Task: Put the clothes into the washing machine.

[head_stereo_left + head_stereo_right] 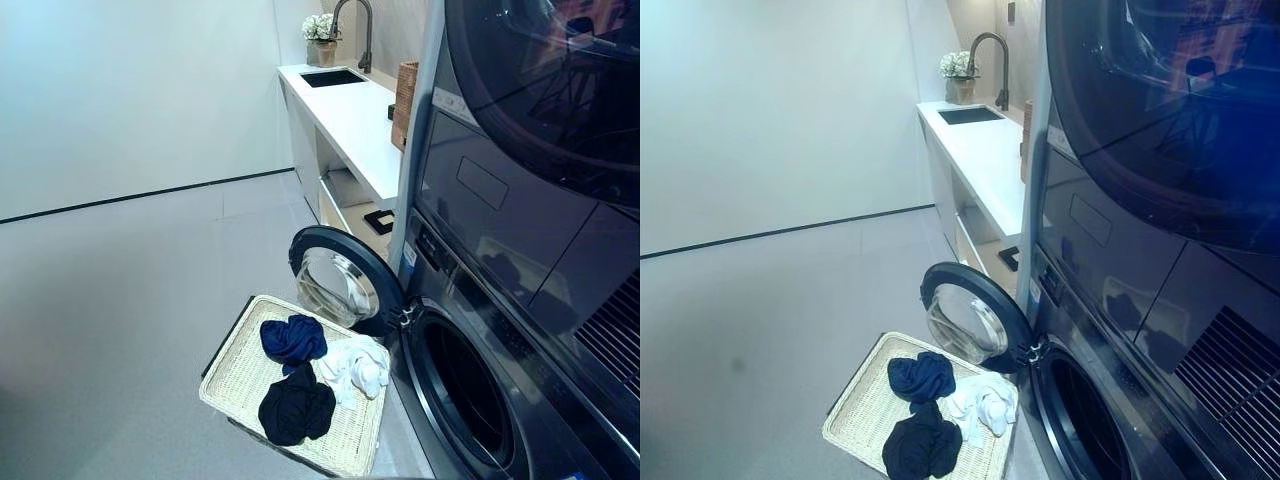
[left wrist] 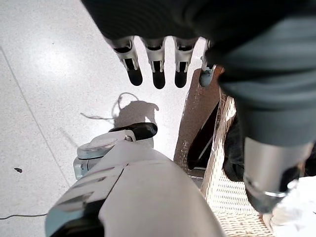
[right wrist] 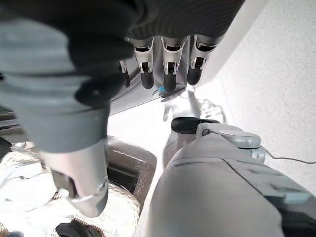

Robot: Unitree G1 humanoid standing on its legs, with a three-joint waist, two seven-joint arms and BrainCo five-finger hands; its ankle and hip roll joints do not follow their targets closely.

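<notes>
Both the left hand (image 2: 157, 69) and right hand (image 3: 168, 69) hang open, holding nothing. The clothes (image 1: 300, 385) lie in the basket (image 1: 232, 372), the white piece at the edge nearest the washing machine door (image 1: 335, 280). A loose grab could drop a garment past that edge onto the floor (image 1: 120, 300).

Pale woven basket (image 1: 240, 375) on grey floor (image 1: 120, 300), just in front of the washing machine (image 1: 500, 400). Three garments in the basket: blue garment (image 1: 292, 339) toward its far edge, white garment (image 1: 356, 368) at the edge nearest the machine, black garment (image 1: 296, 407) toward its near edge; the three touch one another. Round machine door (image 1: 340, 282) swung open, standing just behind the basket; drum opening (image 1: 462, 392) dark. A second dark unit (image 1: 540, 130) is stacked above. White counter (image 1: 350, 125) beyond carries a sink (image 1: 332, 77) with tap (image 1: 352, 30) at its far end, flowers (image 1: 321, 28) beside, a brown wicker container (image 1: 404, 102) at its near end.
</notes>
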